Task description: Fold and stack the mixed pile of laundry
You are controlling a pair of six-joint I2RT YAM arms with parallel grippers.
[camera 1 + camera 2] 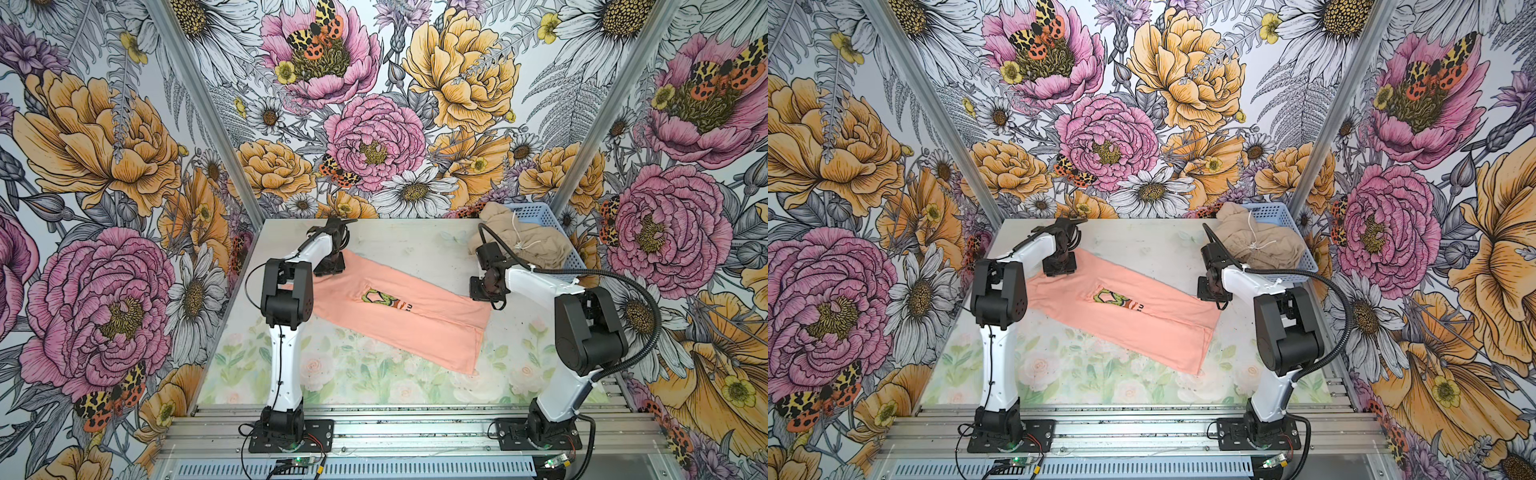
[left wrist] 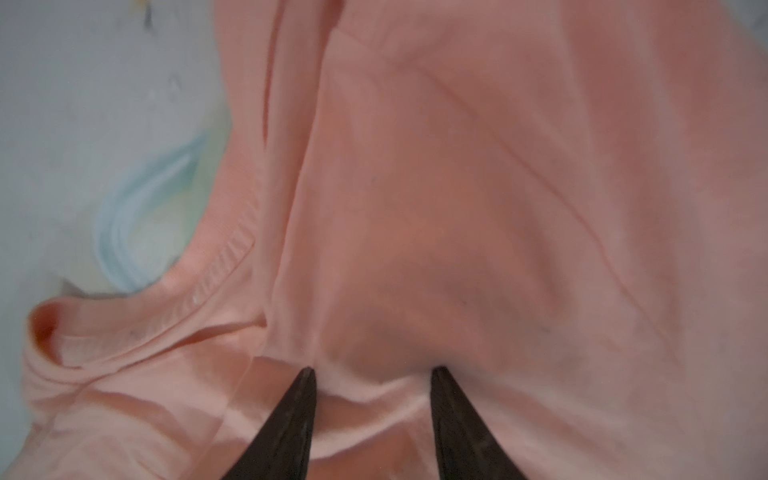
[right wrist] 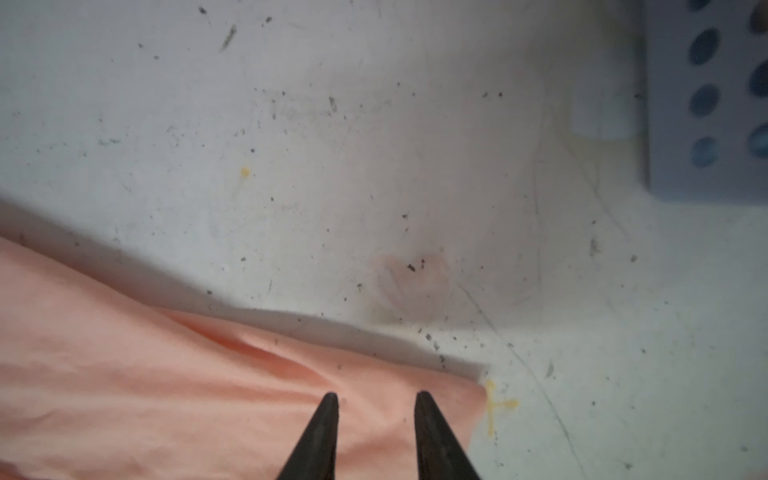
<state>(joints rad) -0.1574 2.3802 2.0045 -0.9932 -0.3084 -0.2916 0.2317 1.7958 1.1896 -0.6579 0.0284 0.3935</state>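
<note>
T-shirt (image 3: pixel 166 395) edge beneath right claw (image 3: pixel 376 398).

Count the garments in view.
2: a pink T-shirt lies flat on the table; a beige garment is heaped in the blue basket, far right. Others may hide beneath it.

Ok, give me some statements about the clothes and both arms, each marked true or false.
1. The peach T-shirt lies on the table as a long folded strip. True.
2. The beige garment lies spread flat beside it. False: it sits bunched in the blue basket.
3. The left fingers are at the T-shirt's collar end. True.
4. The right fingers are clamped on the beige garment. False: they stand apart over a T-shirt corner.
</note>
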